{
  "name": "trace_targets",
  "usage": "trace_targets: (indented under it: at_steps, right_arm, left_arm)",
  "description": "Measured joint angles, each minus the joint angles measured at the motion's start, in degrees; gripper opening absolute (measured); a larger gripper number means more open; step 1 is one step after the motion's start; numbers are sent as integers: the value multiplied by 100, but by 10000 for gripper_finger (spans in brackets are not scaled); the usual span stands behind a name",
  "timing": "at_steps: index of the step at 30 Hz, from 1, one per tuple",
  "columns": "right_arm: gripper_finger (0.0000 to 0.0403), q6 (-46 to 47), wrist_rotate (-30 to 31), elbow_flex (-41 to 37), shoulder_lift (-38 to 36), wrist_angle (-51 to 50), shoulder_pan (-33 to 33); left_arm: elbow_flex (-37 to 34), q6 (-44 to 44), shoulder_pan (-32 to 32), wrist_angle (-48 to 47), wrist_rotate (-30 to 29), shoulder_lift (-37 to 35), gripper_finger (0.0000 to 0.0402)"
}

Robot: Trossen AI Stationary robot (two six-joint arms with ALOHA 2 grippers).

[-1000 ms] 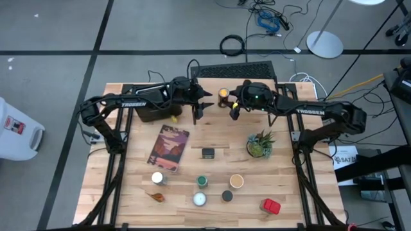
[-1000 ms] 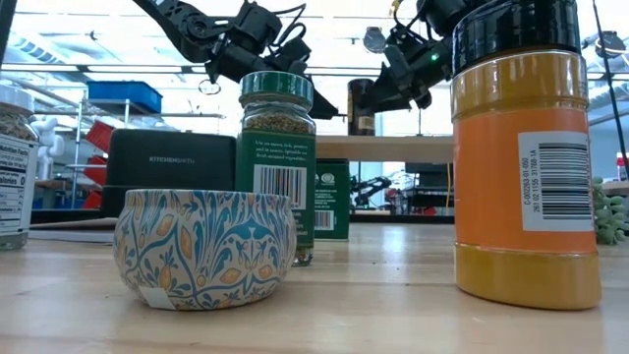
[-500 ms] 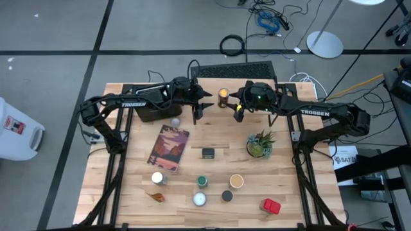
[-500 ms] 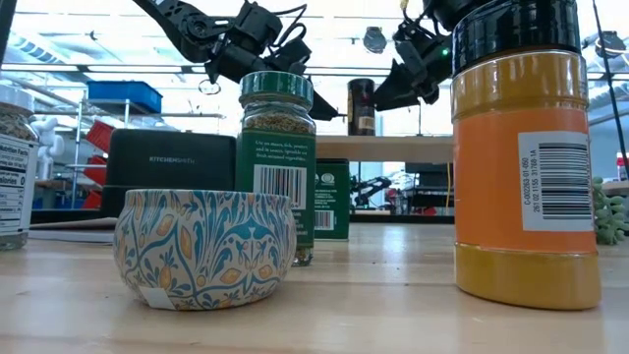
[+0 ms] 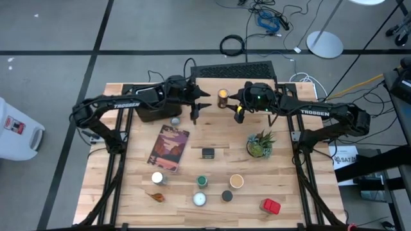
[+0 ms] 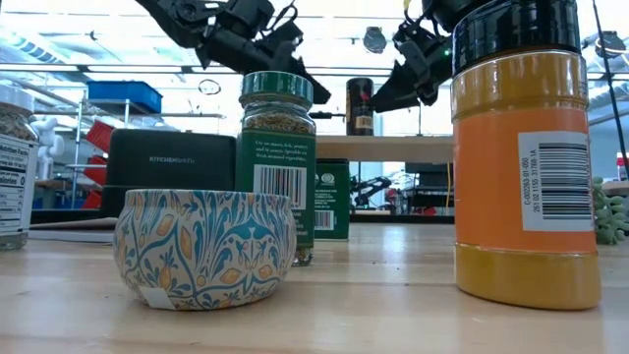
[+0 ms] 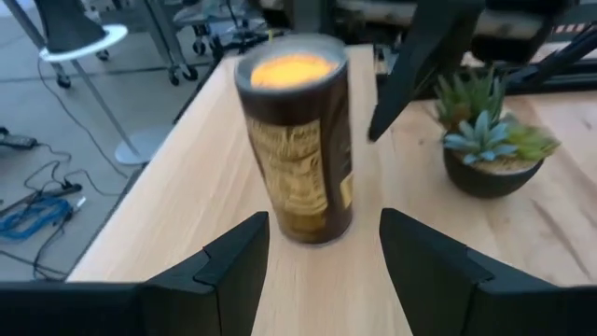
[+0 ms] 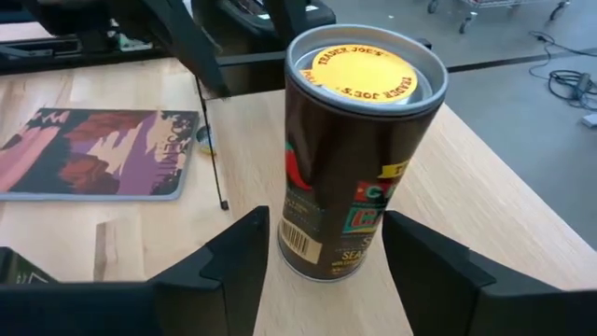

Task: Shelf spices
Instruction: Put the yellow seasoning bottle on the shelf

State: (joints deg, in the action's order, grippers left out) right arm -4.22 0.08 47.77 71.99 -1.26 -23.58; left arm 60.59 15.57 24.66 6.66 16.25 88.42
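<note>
A brown spice can with a yellow top [image 5: 223, 97] [image 6: 360, 106] stands upright on the shelf's light wooden top [image 6: 413, 147] [image 5: 218, 123] at the table's far side. My left gripper [image 5: 196, 109] [image 7: 322, 229] hovers open to its left, fingers pointing at the can [image 7: 297, 140] but short of it. My right gripper [image 5: 236, 110] [image 8: 326, 224] hovers open to its right, its fingers on either side of the can [image 8: 359, 149] without touching. Other spices stand on the table's near half: a green-topped jar [image 5: 201, 181], a tan-topped one [image 5: 236, 181], a red one [image 5: 270, 205].
A black toaster [image 5: 149, 110] and a grey-topped jar [image 5: 174, 120] lie under my left arm. A book [image 5: 168, 147], a small dark box [image 5: 207, 153] and a potted plant [image 5: 260, 144] sit mid-table. A patterned tin [image 6: 206, 246] and an orange jar [image 6: 526, 147] stand near the front edge.
My right gripper has barely moved and is closing around the can; the can stays upright on the shelf. My left gripper has risen a little.
</note>
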Motion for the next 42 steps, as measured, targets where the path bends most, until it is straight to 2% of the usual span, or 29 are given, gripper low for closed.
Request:
trace_targets:
  at_steps: [6,14,29,42]
  right_arm:
    - [180,-17,133,0,28,32,-45]
    - [159,10,133,0,388,563,-45]
    - [157,216,76,7,1046,1600,-372]
    - [157,327,-312,229,1443,1694,-458]
  left_arm:
    - [-1,-2,-139,-190,1,-221,215]
    - [-1,2,-390,-682,-152,-229,215]
    - [-1,37,-605,-1268,-476,-227,215]
    - [-1,26,-622,-1466,-481,-227,215]
